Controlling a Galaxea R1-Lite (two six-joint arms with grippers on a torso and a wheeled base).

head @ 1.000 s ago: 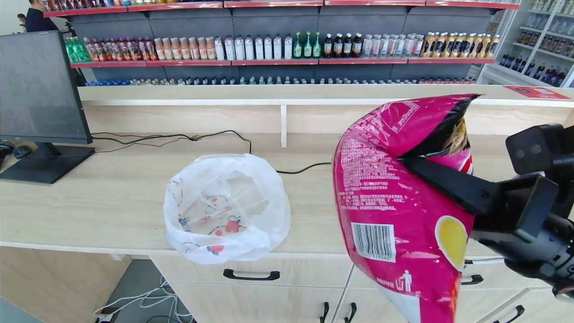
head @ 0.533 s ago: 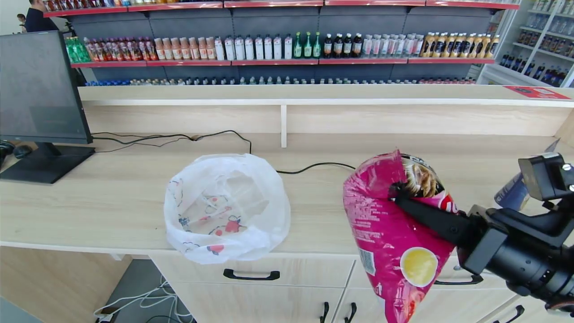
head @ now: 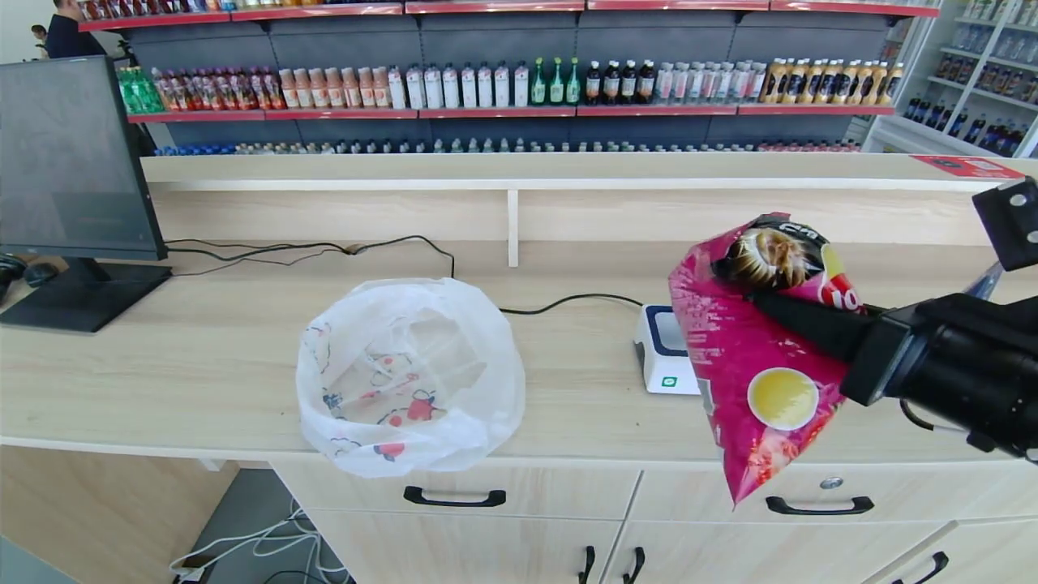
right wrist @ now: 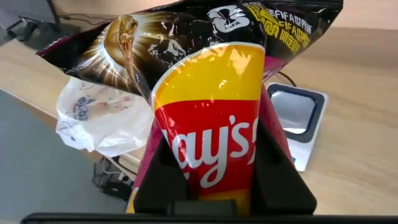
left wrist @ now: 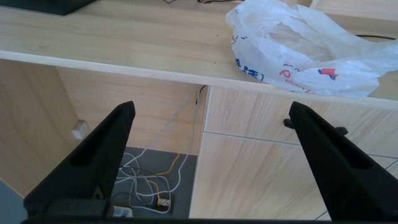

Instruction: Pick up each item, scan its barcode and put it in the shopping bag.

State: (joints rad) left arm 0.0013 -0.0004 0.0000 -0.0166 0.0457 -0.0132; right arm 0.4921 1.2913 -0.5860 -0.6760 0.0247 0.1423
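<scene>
Pink foil crisp bag (head: 754,381) hangs in the air over the right part of the light wooden counter (head: 203,365), gripped near its top by the right pincer (head: 758,302). The pincer's black fingers are closed on the bag's crumpled upper part, one on each face (right wrist: 214,155). We judge that the bag is held upright and side-on so that its back, where the barcode should be, faces the white box-shaped scanner (head: 661,349) just beside it. The scanner's dark window (right wrist: 298,115) looks up from the counter, so the bag may need tilting over it for a clean read.

The thin white plastic shopping bag (head: 409,373) sits open-mouthed at the counter's front edge, left of the scanner and well apart from the crisp bag. Nothing lies between them on the way across except the scanner itself. A black cable (head: 559,304) runs along the counter from the scanner past the back of the shopping bag, low enough not to matter.

The left pincer (left wrist: 211,111) is held above and just beyond the front edge near the left end, spread wide and holding nothing. A black monitor (head: 73,162) stands at the far left corner.
</scene>
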